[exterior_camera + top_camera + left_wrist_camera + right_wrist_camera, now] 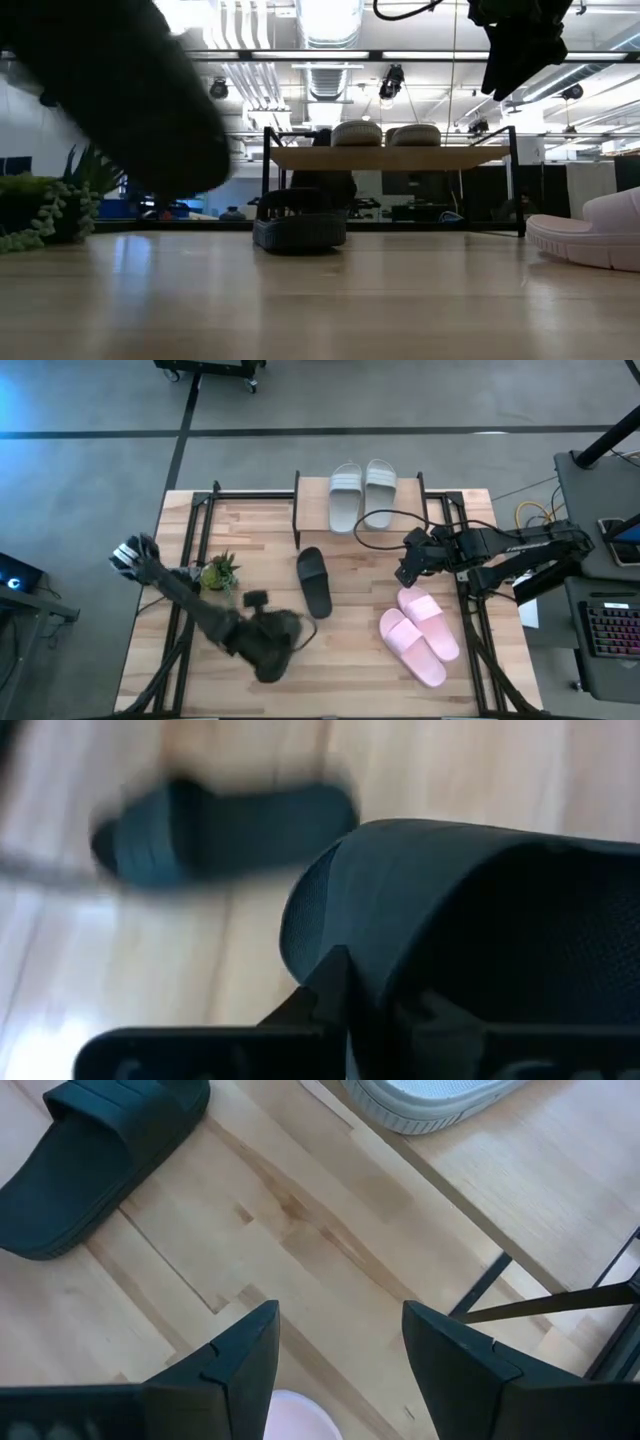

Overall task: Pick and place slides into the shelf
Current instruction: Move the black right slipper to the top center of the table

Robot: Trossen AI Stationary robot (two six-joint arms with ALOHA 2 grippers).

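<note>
Grey pair (362, 493) sits on top of the shelf (310, 495), upper centre of the high view. One black slide (314, 582) lies mid-table. The other black slide (480, 930) is clamped in the left gripper (272, 645), lower left of centre. Pink pair (420, 633) lies lower right. Right gripper (407, 566) hovers just above the pink pair, fingers apart, nothing held. Small plant (219, 572) at left.

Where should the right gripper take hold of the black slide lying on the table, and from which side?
Probably by one long edge of the sole. The black slide lies flat, sole down and clear of the shelf and pink slides, so coming straight down looks easiest. The right gripper, open, hovers just to its right. One finger under the wide strap would also work.
</note>
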